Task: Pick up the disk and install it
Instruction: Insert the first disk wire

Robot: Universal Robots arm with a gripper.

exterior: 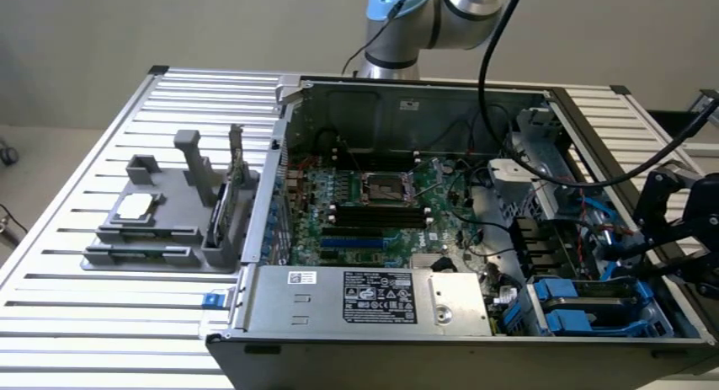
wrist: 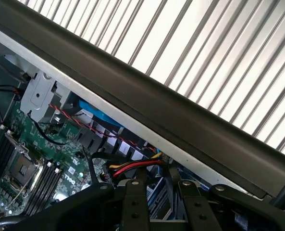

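**Gripper just beyond drive bay, disk low in near corner**

Nearest: long grey metal power-supply box [exterior: 371, 297], stickered, flat against the near wall of the open computer case [exterior: 295, 137]. Beside it, toward the exterior view's right: the disk [exterior: 598, 304], a flat silver-grey slab framed by a blue plastic carrier, apparently lying in the drive bay at the case's near corner. Black gripper [exterior: 657, 247] just beyond that bay, close to the disk; contact not discernible. Part open, holding nothing. Same gripper [wrist: 164, 208] in the wrist view, just inside the case's dark rim, motherboard [exterior: 371, 200] beyond.

Risks, as judged:
- Carrier skewed against the bay rails, jamming instead of seating. Cause: any tilt.
- Blue cables [exterior: 607, 230] and a red-yellow-black wire bundle [wrist: 132, 166] crowding the bay, likely to snag or get pinched under the carrier.
- Case rim very near the gripper body, so scraping on any sideways drift.

Materials:
- Table [exterior: 67, 323]: ribbed bright aluminium slats.
- Case: thin folded sheet steel, sharp-edged.
- Motherboard: green, glossy, studded with black slots and a square metal socket [exterior: 382, 188].
- Carrier: smooth moulded plastic, probably a little springy.
- Grey plastic fixture [exterior: 168, 230] at the exterior view's left: blocky, holding a small square silver chip [exterior: 135, 207].
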